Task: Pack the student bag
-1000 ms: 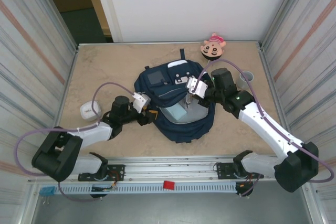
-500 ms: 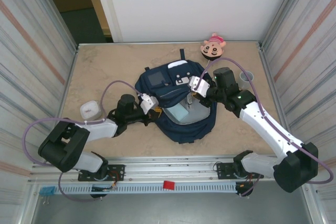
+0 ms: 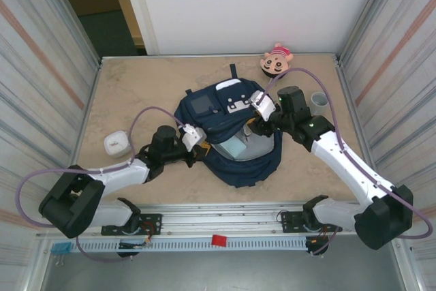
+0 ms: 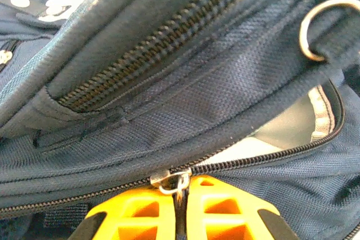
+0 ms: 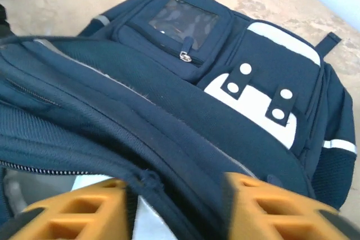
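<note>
Bag (image 3: pixel 228 134) lies flat in the middle of the table (image 3: pixel 136 93), slightly toward the right edge, with its top handle pointing at the far edge. Its main compartment gapes toward the near edge, and something pale blue (image 3: pixel 235 146) shows inside.

The left gripper (image 4: pixel 181 198) is at the bag's near-left side. Its orange fingers (image 4: pixel 225 217) are pressed together on the zip pull (image 4: pixel 173 181) of the main compartment. On one side of the pull the zip is closed; on the other it runs open along the mouth. A metal ring (image 4: pixel 315 29) hangs from a strap above.

The right gripper (image 5: pixel 174 195) hovers over the bag's right side. Its fingers (image 5: pixel 73 209) stand apart with the rim (image 5: pixel 147 181) of the opening between them, close against one finger and clear of the other. Beyond it lie a window pocket (image 5: pixel 183 21) and a white patch (image 5: pixel 253 102) with studs.

A doll head (image 3: pixel 276 63) lies near the far-right corner. A grey cup (image 3: pixel 319 101) stands by the right edge, and a white tub (image 3: pixel 116 144) sits near the left edge, well apart from the bag.
</note>
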Tool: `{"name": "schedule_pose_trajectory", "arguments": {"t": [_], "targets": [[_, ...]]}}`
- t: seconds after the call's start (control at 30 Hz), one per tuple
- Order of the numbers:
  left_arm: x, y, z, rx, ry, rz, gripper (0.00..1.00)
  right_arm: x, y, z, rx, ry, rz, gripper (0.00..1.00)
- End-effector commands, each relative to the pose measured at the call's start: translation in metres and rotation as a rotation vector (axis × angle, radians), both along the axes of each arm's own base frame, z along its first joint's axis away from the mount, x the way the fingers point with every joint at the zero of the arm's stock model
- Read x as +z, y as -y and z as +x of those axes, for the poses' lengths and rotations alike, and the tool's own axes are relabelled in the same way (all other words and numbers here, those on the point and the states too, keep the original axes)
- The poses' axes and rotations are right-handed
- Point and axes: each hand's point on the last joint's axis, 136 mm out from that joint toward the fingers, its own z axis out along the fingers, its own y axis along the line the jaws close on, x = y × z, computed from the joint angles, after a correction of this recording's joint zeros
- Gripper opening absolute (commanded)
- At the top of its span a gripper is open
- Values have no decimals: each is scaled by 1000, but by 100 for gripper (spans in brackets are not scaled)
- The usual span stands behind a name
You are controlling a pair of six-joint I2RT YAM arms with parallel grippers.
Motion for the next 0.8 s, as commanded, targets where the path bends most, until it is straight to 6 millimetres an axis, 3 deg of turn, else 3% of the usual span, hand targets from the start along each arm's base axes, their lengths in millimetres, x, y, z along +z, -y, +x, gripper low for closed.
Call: {"name": "schedule_pose_trajectory", "arguments": {"t": [0.0,0.13,0.3,0.5,0.77], "targets": [[7,1,6,37,5,-22,0,18,5,-24,-277,-319,295,55],[5,0,9,58,-9,-10,0,2,21,-54,-561,-614,488,58],[4,-1,9,58,-13,5,0,-19,6,-77,-695,-842,762,60],[3,-1,10,64,-18,10,0,-34,-6,-86,-803,-964,891,72],[10,-1,13,69,3,-2,0,-55,-22,-76,-860,-1061,995,76]]}}
